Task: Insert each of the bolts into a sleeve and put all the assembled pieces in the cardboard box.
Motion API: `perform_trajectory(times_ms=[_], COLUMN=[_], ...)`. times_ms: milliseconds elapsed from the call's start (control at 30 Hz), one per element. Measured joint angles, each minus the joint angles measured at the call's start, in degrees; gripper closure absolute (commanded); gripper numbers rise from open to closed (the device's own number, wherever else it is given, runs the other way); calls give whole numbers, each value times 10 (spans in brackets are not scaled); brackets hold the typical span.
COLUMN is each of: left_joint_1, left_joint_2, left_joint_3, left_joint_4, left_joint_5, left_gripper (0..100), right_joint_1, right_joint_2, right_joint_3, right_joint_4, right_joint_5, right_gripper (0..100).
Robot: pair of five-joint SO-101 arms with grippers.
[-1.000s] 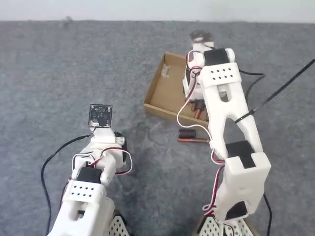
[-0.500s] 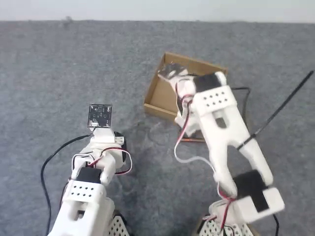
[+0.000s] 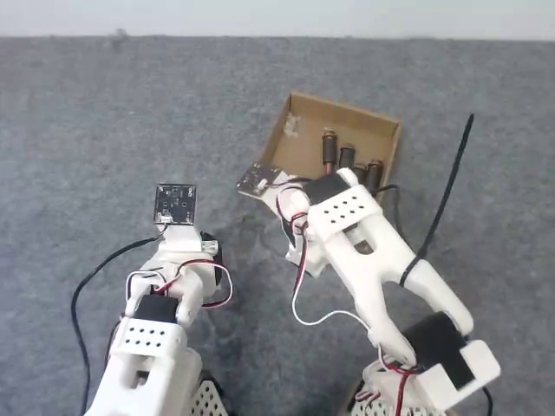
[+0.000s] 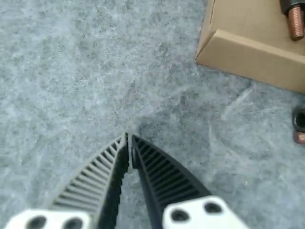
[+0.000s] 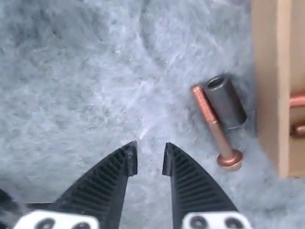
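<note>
A loose copper bolt [image 5: 217, 126] lies on the grey carpet beside a dark sleeve [image 5: 225, 101], both just outside the wall of the cardboard box [image 5: 269, 86]. My right gripper [image 5: 150, 155] hovers open and empty over the carpet a short way from them. In the high view the box [image 3: 286, 130] holds four assembled pieces [image 3: 330, 147], and the right arm [image 3: 347, 225] covers its near edge. My left gripper [image 4: 129, 139] is shut and empty above bare carpet, short of the box corner [image 4: 238, 47]; the sleeve's edge [image 4: 300, 119] shows beyond it.
Grey carpet covers the whole table. The left arm [image 3: 169, 286] stands at the near left, apart from the box. A black cable [image 3: 447, 199] runs past the box's right side. Open carpet lies left of and behind the box.
The right arm has drawn back from over the box toward its near edge and swung left, uncovering the pieces inside and covering the loose bolt and sleeve. The left arm has not moved.
</note>
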Motion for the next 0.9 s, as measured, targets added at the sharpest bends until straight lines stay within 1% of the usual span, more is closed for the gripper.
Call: perform_trajectory(times_ms=[367, 500, 533, 700, 900], left_joint_1=[0, 0, 0, -1, 0], left_joint_2=[0, 0, 0, 0, 0], left_joint_3=[0, 0, 0, 0, 0], left_joint_4=[0, 0, 0, 0, 0], left_joint_5=[0, 0, 0, 0, 0], left_gripper=[984, 984, 984, 984, 984], right_joint_1=[9, 10, 11, 31, 55], right_joint_2=[0, 0, 0, 9, 82], right_joint_3=[0, 0, 0, 0, 0], right_joint_4=[-46, -52, -55, -87, -117], right_joint_5=[97, 125, 129, 146, 195], right_gripper=[913, 842, 841, 889, 826])
